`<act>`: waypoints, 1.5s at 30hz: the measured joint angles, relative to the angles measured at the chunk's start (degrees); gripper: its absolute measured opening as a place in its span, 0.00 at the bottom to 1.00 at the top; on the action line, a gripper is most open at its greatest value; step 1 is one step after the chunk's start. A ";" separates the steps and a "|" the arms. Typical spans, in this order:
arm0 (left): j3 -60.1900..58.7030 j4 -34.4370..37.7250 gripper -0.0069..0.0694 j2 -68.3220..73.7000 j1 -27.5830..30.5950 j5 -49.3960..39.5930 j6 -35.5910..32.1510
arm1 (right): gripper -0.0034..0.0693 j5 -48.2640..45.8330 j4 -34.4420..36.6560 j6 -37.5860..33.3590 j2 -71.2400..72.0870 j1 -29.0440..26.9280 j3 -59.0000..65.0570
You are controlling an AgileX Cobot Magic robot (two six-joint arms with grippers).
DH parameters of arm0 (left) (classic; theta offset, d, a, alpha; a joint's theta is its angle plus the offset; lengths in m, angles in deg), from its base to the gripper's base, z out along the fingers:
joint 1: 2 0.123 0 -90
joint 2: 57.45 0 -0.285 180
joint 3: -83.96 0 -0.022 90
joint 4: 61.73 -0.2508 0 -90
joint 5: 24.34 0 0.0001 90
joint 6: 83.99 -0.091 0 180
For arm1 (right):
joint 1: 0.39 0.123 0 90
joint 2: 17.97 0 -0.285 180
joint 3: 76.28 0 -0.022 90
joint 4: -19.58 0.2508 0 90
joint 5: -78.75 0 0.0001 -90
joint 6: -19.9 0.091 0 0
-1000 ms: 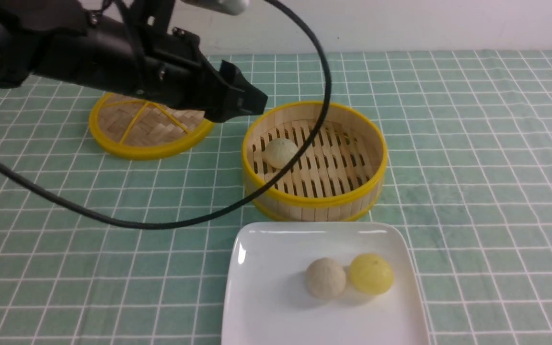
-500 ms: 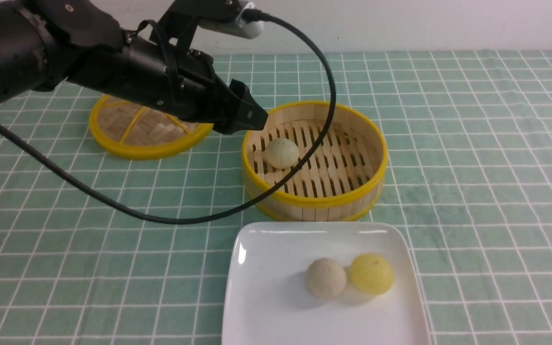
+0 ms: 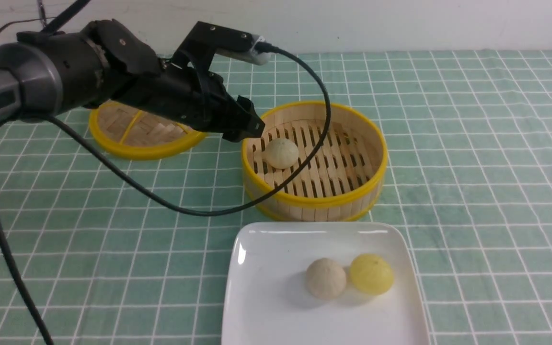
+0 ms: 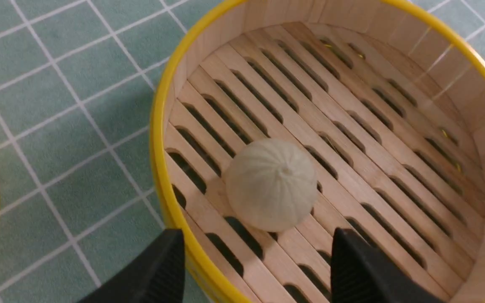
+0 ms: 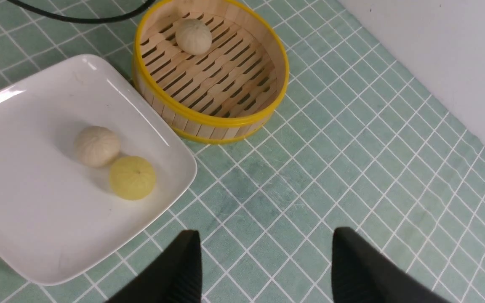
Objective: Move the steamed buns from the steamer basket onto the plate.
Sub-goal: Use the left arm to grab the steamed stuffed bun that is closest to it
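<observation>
The left claw [image 4: 256, 242] stands open and empty, its fingers [image 4: 158, 269] cut off by the frame, a pale bun [image 4: 272, 185] just ahead between them, in the basket [image 4: 160, 126].

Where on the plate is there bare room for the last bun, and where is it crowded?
The plate is bare over its left half and in the strip along its edge beside the steamer basket. It is crowded right of centre, where the beige bun and the yellow bun sit side by side.

Bun [image 3: 281, 153] in basket [image 3: 315, 201], buns [image 3: 325, 278] on plate [image 3: 266, 309]
</observation>
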 joint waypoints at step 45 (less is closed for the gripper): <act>10.37 -17.27 0.46 14.29 -6.25 4.36 4.16 | 0.63 -1.64 0.23 0.17 0.00 0.00 0.00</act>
